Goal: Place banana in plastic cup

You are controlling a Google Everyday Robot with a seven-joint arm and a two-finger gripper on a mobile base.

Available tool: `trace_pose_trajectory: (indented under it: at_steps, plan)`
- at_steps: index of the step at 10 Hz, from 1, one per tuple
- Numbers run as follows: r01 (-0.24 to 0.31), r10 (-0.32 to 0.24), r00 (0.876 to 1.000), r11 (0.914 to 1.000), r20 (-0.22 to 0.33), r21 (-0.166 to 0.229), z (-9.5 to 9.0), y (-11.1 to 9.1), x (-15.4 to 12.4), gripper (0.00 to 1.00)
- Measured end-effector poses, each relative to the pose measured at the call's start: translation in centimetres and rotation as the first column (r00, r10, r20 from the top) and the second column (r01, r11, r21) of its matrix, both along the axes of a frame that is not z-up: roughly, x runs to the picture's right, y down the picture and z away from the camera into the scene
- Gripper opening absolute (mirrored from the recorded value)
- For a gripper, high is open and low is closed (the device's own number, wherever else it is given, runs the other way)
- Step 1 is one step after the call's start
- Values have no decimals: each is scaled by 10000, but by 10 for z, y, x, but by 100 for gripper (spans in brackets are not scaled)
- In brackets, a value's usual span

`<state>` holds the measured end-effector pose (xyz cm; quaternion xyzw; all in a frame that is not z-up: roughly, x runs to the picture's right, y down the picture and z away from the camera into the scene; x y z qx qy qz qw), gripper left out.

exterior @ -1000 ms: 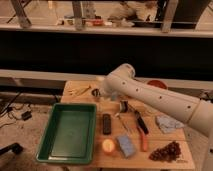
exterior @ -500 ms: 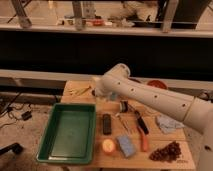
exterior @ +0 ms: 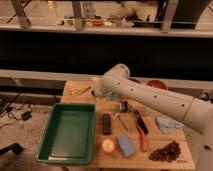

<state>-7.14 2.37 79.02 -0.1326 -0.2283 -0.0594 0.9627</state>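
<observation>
A slim pale-yellow thing (exterior: 80,91), which looks like the banana, lies at the table's back left corner. I do not see the blue-grey plastic cup; it may be hidden behind my white arm (exterior: 150,97). The arm reaches in from the right across the back of the table. My gripper (exterior: 101,93) is at its left end, well above the table, just right of the banana and behind the tray's far edge.
A green tray (exterior: 55,150) fills the table's left side. A black bar (exterior: 106,123), a round orange-yellow fruit (exterior: 108,145), a blue sponge (exterior: 125,145), red-handled pliers (exterior: 141,132), a small dark cup (exterior: 123,106), a blue-grey cloth (exterior: 167,123), a brown cluster (exterior: 165,151) and a red bowl (exterior: 156,85) lie around.
The end of my arm has shifted slightly left, toward the table's back left corner. The things on the table have not moved.
</observation>
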Motion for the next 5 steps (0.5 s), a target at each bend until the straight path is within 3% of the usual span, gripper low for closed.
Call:
trace_pose_trajectory:
  at_steps: [4, 5]
  plan:
    - [438, -457, 9972, 9985, 588, 337, 4, -9, -70, 100]
    - [433, -457, 9969, 9983, 638, 392, 7, -13, -77, 100]
